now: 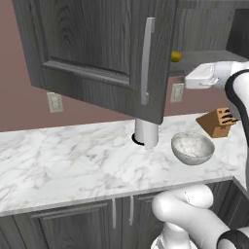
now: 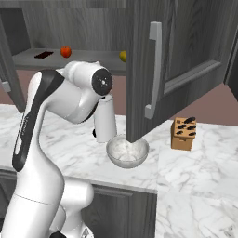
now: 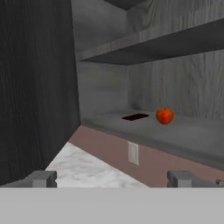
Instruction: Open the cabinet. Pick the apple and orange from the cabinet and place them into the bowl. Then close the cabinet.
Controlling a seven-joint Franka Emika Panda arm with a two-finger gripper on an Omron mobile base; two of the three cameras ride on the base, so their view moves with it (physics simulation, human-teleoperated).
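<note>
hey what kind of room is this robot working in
Most likely a kitchen, a rendered one: a marble-look counter below an open dark wood-grain cabinet, with a knife block, a bowl and a paper-towel roll on it.

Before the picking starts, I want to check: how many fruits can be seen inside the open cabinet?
2. A red-orange fruit sits on the cabinet shelf near a flat dark item; a yellowish fruit sits further right, partly behind the door. Others may be hidden.
</note>
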